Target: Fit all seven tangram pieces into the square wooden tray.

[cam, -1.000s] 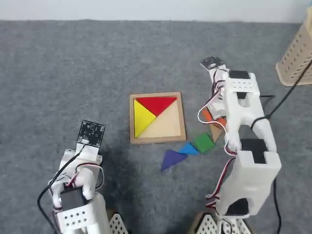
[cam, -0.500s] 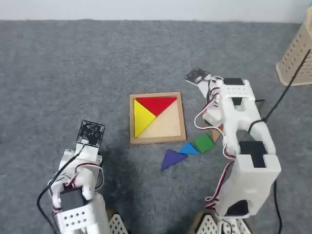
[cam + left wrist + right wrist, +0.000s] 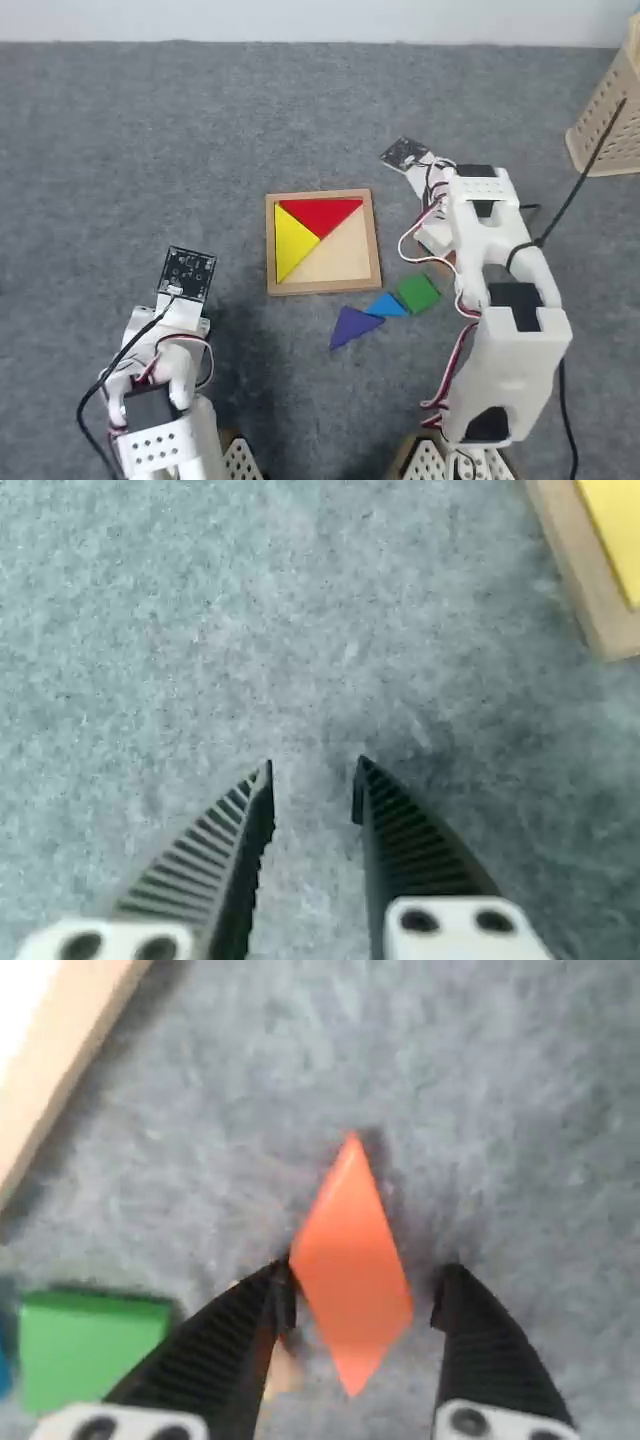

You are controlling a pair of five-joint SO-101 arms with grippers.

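The square wooden tray (image 3: 322,285) holds a red triangle (image 3: 322,214) and a yellow triangle (image 3: 291,240). To its lower right lie a purple triangle (image 3: 352,325), a blue triangle (image 3: 386,305) and a green square (image 3: 418,293). My right arm (image 3: 480,215) hangs over the spot beside the green square. My right gripper (image 3: 367,1275) is open around an orange parallelogram (image 3: 350,1260) on the carpet, one finger touching its edge. A tan piece (image 3: 280,1372) peeks out beneath that finger. My left gripper (image 3: 312,780) is open over bare carpet, near a tray corner (image 3: 580,590).
Grey carpet covers the table. A pale perforated basket (image 3: 608,115) stands at the far right edge. My left arm (image 3: 160,345) rests folded at the front left, well away from the tray. The green square (image 3: 85,1360) lies close beside my right gripper.
My right arm's wrist has swung left toward the tray and settled over the orange piece, which the arm now hides in the high view. The left arm has not moved.
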